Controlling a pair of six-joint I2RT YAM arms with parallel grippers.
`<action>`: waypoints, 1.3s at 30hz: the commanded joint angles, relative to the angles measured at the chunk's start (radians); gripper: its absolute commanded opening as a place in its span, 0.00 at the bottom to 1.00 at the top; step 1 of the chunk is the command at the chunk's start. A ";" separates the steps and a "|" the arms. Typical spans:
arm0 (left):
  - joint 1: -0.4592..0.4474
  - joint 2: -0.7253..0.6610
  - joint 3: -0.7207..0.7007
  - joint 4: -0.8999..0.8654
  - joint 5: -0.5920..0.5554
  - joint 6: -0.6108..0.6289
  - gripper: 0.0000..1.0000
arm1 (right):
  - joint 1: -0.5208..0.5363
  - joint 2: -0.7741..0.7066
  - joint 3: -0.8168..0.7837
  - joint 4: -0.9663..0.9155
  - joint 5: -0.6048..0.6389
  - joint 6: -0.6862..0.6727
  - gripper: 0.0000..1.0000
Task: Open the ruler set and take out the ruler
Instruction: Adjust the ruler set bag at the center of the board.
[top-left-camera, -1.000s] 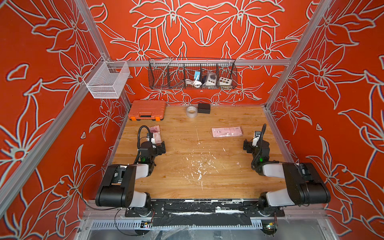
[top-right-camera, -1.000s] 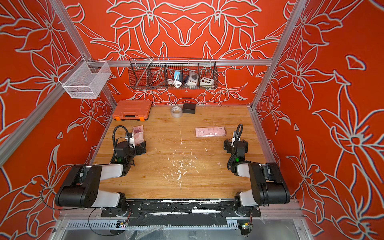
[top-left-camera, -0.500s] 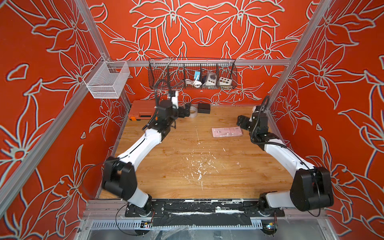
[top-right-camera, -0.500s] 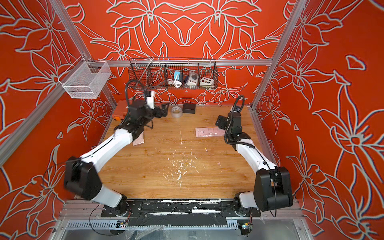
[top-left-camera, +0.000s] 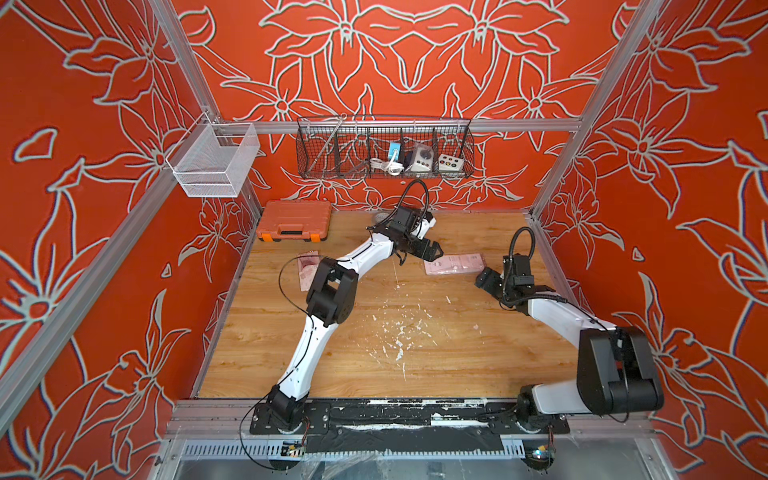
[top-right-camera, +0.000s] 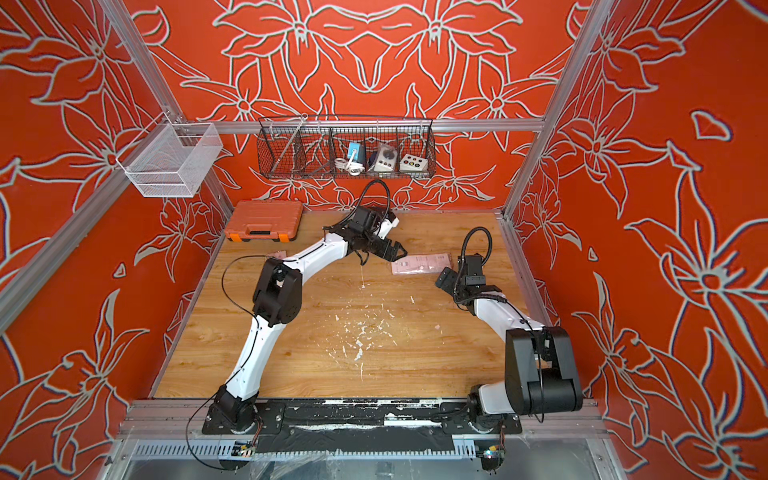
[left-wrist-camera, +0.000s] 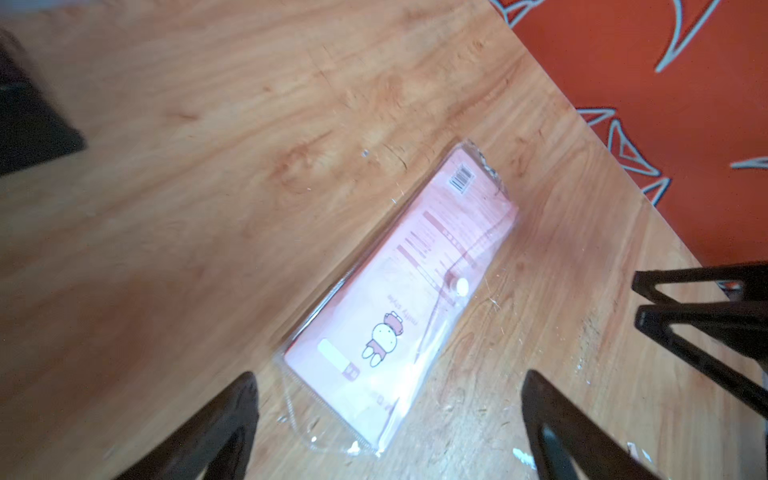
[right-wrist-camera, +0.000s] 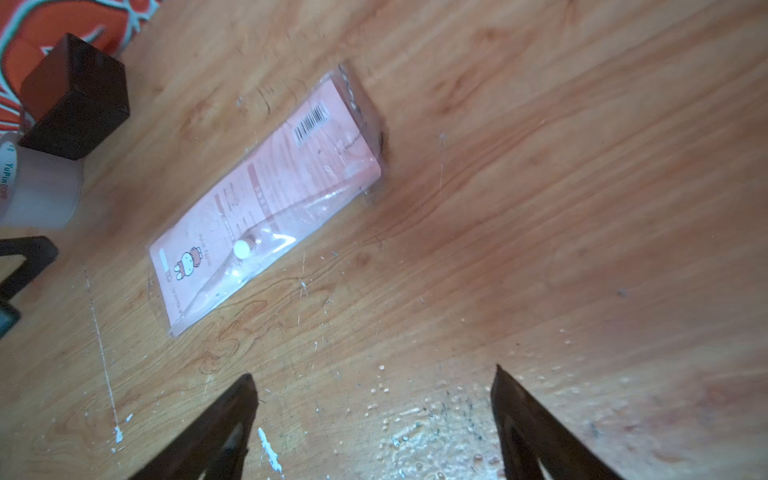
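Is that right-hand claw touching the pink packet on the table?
Apart. In the right wrist view the right gripper stands open, and bare tabletop lies between both its fingertips and the pink ruler packet.

"YuPin" txt on tape roll (right-wrist-camera: 41, 189)

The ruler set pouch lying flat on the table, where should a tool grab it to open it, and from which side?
Likely the clear flap at the white snap of the ruler set pouch. It lies flat, offering little else to pinch; the snap sits near the long edge facing the open right tool, so come steeply from above on that side.
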 joint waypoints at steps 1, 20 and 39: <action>0.005 0.056 0.104 -0.116 0.070 0.032 0.96 | -0.020 0.048 0.024 0.014 -0.084 0.071 0.89; -0.057 0.180 0.146 -0.067 0.203 -0.045 0.89 | -0.066 0.201 0.095 0.157 -0.113 0.173 0.90; -0.010 -0.090 -0.164 0.052 -0.010 -0.223 0.89 | -0.054 0.514 0.232 0.459 -0.429 0.223 0.67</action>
